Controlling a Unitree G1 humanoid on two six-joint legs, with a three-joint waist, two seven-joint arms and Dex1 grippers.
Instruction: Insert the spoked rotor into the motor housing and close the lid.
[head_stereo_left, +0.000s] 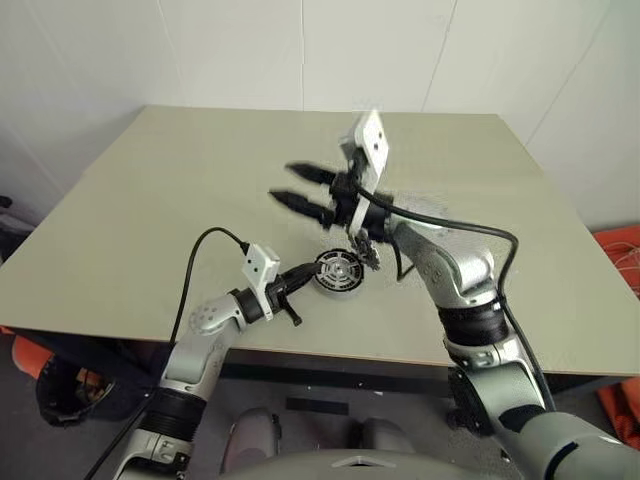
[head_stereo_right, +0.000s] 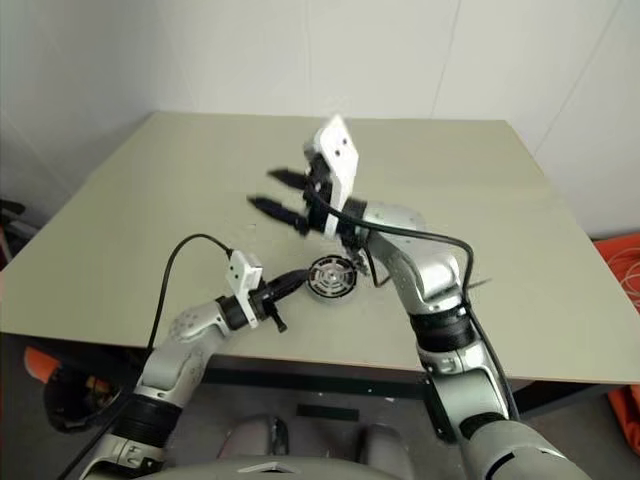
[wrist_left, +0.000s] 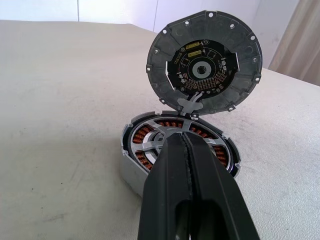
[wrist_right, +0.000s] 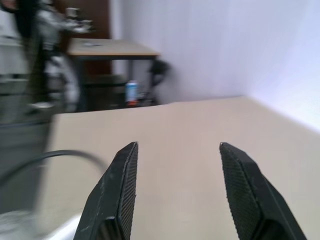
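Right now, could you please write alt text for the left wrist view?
The left gripper, shut, rests against the motor housing, where the spoked rotor sits over copper windings. The lid stands open behind it.

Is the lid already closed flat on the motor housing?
No: in the left wrist view the lid stands upright, hinged open behind the motor housing, whose copper windings and the spoked rotor remain exposed.

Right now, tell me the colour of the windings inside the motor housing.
Copper-brown, ringed around a silver centre in the motor housing; the left wrist view shows it best.
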